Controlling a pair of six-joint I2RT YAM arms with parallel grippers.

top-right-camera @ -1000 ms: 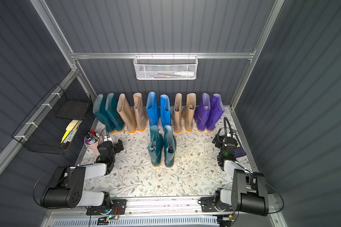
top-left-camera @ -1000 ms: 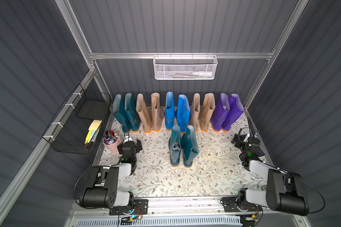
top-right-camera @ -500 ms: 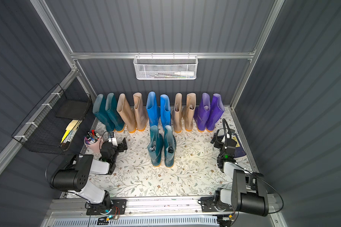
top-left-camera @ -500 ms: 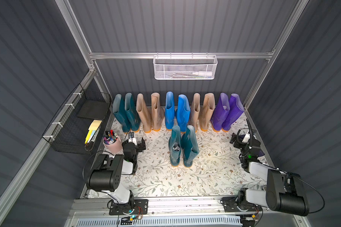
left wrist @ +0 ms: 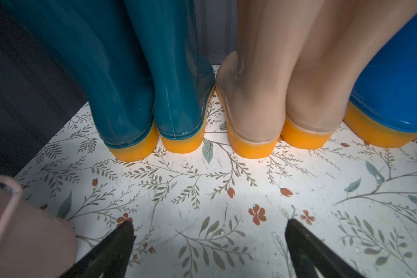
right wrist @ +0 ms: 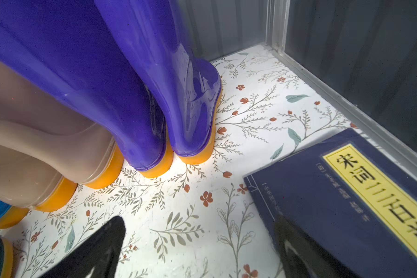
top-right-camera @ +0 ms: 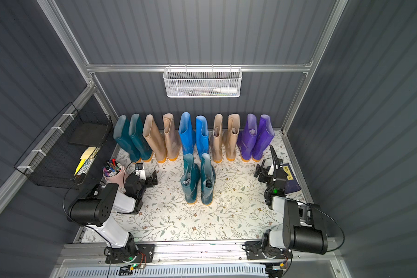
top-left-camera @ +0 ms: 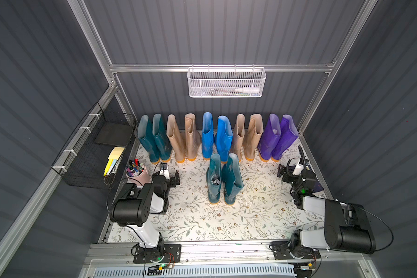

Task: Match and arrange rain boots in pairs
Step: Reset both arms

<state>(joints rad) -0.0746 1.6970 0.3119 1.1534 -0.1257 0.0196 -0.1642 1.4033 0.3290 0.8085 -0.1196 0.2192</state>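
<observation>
Beside left pincer (left wrist: 208, 223) — pen cup (top-left-camera: 137, 174) | by right pincer (right wrist: 200, 220) — navy book (right wrist: 323, 192) | both released, empty

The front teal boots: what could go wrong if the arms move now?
1. The front teal boots stand tall and free; a nudge could tip them into the blue pair behind.
2. The open left gripper is close to the pink pen cup; a swing might knock it.
3. The open right gripper may catch the book.
</observation>
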